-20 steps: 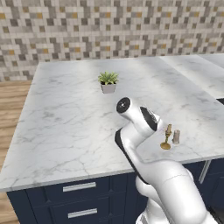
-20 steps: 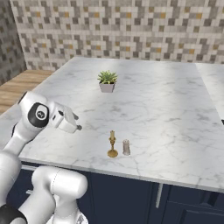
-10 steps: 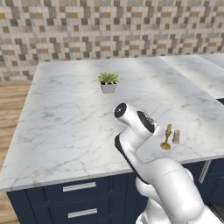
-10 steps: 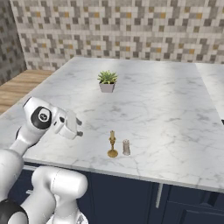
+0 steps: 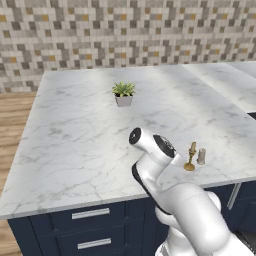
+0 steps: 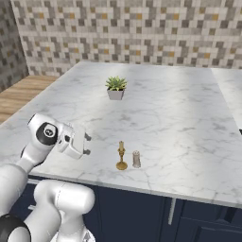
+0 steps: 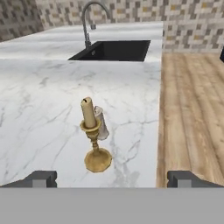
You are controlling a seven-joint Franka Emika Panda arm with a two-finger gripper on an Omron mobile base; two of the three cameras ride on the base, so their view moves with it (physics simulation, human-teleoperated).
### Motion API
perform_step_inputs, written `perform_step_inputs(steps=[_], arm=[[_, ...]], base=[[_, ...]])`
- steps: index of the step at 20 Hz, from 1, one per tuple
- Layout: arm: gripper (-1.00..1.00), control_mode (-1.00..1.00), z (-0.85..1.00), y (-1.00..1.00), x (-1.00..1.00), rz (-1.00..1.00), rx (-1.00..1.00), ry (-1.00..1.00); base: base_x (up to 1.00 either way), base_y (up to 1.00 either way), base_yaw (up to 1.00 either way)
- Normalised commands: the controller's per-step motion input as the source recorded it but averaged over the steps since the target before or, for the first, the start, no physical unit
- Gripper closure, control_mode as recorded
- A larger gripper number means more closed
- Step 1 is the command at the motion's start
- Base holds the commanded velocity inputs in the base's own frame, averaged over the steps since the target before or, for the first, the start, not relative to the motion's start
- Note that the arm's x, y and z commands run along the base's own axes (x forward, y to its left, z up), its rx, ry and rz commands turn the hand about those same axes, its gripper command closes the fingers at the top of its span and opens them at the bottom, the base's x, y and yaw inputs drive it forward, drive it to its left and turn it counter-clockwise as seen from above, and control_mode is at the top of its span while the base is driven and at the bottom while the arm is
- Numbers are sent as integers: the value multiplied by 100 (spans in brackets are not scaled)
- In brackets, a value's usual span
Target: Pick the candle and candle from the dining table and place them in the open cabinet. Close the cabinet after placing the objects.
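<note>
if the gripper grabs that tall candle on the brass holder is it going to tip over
Quite possibly. The taper stands tall on a slim-stemmed holder, so a high nudge could topple it. The stub stands close beside it and may get knocked. The open gripper hovers to one side.

On the marble bench [image 5: 75,145], a brass-held taper candle [image 5: 190,157] stands just beside a grey stub candle [image 5: 201,156]; a potted plant [image 5: 123,93] sits well apart.

No legible text, label, brand, number or sign appears on any surface in the three views.
</note>
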Motion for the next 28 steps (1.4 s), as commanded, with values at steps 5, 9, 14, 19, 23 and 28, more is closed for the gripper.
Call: perform_step_inputs(steps=[5, 9, 14, 19, 23, 28], arm=[[-100, -100, -21, -9, 1, -5, 0, -2], [-100, -100, -13, -19, 3, -2, 0, 0], [-100, -100, -13, -14, 7, -1, 0, 0], [-100, -100, -13, -11, 9, -1, 0, 0], [-100, -100, -9, -6, 18, -4, 0, 0], [-100, -100, -5, -3, 22, -5, 0, 0]], base=[[0, 0, 0], [0, 0, 0], [0, 0, 0], [0, 0, 0], [0, 0, 0], [0, 0, 0]])
